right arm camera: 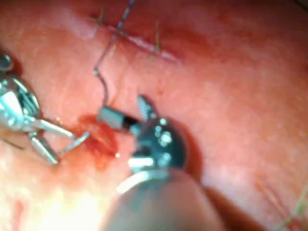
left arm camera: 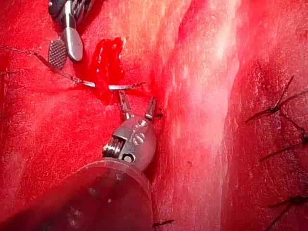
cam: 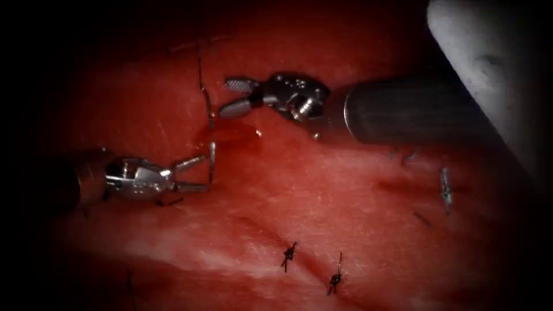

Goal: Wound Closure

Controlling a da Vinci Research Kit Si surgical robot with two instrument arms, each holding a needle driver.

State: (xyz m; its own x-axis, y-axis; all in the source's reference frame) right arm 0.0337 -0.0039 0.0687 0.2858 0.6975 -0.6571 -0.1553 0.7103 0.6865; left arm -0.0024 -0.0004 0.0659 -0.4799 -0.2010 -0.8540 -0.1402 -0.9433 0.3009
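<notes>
While the needle (cam: 211, 161) sits partly buried in the tissue (cam: 322, 190) at the cut beside red fluid (cam: 233, 135), both tools gape and hold nothing: left tool (cam: 199, 173) brackets it, right tool (cam: 233, 97) hovers near. Thin, stiff, slick steel; best gripped mid-curve.

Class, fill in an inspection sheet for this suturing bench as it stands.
Surface: tissue with red fluid pooled on it; stitches on the cut.
Job's things: needle at the fluid, left of the stitches; cannot tell if it is in the tissue; thread trails from it.
Clutter: cut thread end.
Grippers: left tool open, tips at the needle, not clamped; right tool open, holding nothing.
Cables: nothing seen.
Surroundings: pale object beside the right shaft.
</notes>
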